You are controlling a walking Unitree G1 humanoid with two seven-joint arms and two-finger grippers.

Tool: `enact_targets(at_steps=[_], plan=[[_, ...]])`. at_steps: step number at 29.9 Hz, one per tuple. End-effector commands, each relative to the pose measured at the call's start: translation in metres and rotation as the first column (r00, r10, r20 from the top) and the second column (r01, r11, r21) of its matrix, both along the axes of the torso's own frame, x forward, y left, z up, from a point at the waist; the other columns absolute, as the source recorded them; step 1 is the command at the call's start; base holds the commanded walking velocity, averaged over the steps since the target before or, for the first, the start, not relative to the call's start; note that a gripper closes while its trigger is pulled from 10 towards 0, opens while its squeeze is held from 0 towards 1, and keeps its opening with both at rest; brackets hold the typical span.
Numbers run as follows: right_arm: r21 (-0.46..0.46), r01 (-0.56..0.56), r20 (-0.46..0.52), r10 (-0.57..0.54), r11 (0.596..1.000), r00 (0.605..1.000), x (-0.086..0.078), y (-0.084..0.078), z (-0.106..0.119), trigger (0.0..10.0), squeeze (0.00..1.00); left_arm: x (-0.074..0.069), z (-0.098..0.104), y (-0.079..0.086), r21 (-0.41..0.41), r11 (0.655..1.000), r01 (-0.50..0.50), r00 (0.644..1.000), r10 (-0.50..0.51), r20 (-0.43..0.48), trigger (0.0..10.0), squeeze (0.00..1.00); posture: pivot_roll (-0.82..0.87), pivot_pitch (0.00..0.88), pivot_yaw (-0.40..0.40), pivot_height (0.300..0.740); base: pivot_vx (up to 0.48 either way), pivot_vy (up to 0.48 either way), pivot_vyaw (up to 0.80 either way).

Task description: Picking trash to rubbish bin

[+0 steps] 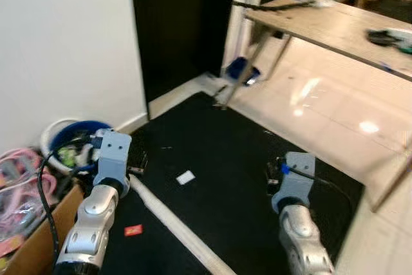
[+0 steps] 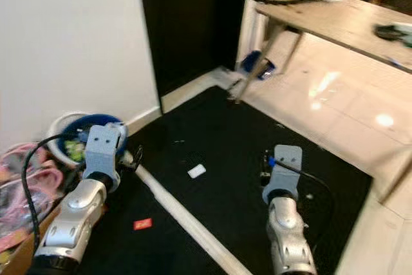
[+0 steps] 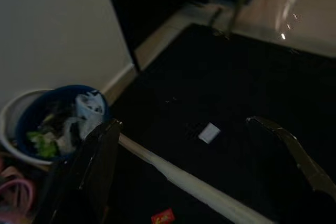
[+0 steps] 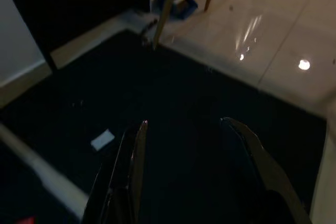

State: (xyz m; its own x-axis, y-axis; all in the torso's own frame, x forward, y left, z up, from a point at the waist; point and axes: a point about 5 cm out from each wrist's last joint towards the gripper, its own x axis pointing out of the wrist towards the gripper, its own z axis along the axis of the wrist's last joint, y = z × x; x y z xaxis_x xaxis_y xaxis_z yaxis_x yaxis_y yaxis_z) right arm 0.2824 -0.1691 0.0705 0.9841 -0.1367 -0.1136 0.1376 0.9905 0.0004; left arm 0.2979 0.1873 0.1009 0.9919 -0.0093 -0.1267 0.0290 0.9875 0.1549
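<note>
While head views hide fingers, wrist views show left gripper (image 3: 189, 129), right gripper (image 4: 184, 129) spread.

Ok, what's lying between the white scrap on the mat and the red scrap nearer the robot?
A pale strip runs diagonally across the black mat between the white scrap and the red scrap, clear in both eye views.

Two silver arms, blue-grey boxy wrists; black cable on each; left gripper (image 3: 210, 150) fingers long, black.
</note>
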Motion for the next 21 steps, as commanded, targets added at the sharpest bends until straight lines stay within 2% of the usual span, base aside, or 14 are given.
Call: enact_targets(at_steps=[1,10,13,21], plan=[[-0.003,0.005,-0.022,-0.005,1.0,1.0,-0.0025,-0.0034,-0.0034,10.0,0.0,-0.002,-0.0052,-0.0008,-0.002,1.0,-0.004,1.0,0.004,-0.023,10.0,0.0,-0.03,0.099,0.018,0.74,0.0,0.0,-0.8],[-0.015,0.002,-0.02,-0.002,1.0,1.0,-0.0024,-0.0055,-0.0023,10.0,0.0,-0.0026,-0.0055,-0.0058,0.006,1.0,0.002,1.0,-0.002,-0.015,10.0,0.0,-0.05,0.106,0.009,0.74,0.0,0.0,-0.8],[-0.027,-0.012,-0.021,0.011,1.0,1.0,-0.0022,-0.0071,-0.0003,10.0,0.0,-0.0033,-0.0073,-0.0055,-0.005,1.0,-0.02,1.0,0.02,-0.013,10.0,0.0,-0.06,0.107,-0.029,0.74,0.0,0.0,-0.8],[-0.044,-0.042,-0.027,0.04,0.998,0.999,0.0014,-0.0081,0.0021,10.0,0.0,-0.0071,-0.0093,-0.0044,-0.016,0.999,-0.05,0.999,0.05,-0.01,10.0,0.0,-0.06,0.111,-0.06,0.74,0.0,0.0,-0.8]])
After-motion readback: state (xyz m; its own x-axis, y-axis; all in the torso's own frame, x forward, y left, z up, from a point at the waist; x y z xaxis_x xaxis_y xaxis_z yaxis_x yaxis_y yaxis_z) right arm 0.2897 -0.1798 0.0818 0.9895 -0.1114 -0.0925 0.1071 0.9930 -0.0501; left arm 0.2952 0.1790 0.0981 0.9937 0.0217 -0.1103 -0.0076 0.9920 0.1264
